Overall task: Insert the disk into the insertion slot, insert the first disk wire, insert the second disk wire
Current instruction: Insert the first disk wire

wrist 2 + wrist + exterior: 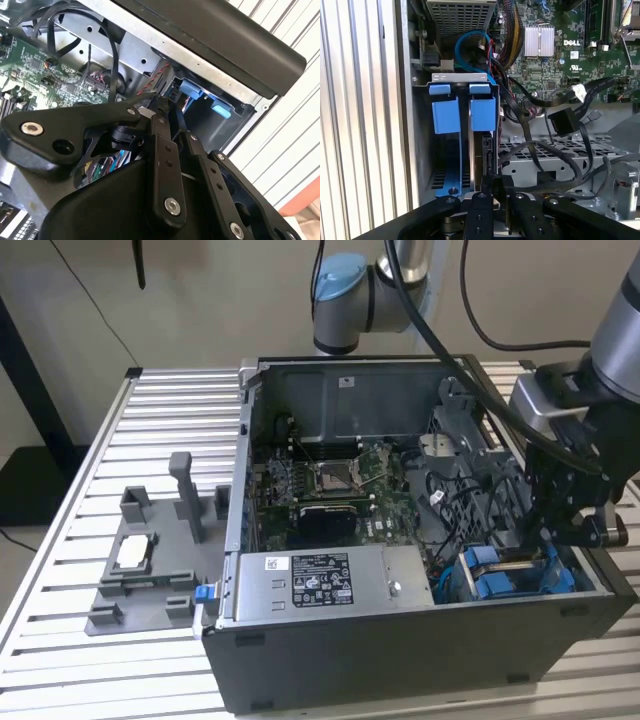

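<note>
The disk (481,150) stands on edge in its blue carrier (462,150), partly down inside the insertion slot (460,78), a grey metal cage with blue tabs. My gripper (497,192) is shut on a thin black wire connector beside the disk's end, one black finger on each side. In the exterior view the gripper (555,540) reaches down into the open computer case just above the blue cage (505,578) at the front right corner. In the second wrist view the fingers (161,150) converge near the blue tabs (192,91). A loose black connector (562,122) on black wires lies beside the cage.
The motherboard (335,485) fills the case's middle, and a grey power-supply box (320,582) lies along the front wall. A blue cable (470,42) loops beyond the cage. Black cable bundles (540,155) crowd a perforated plate (560,150). A grey fixture (150,560) stands on the slatted table (60,640).
</note>
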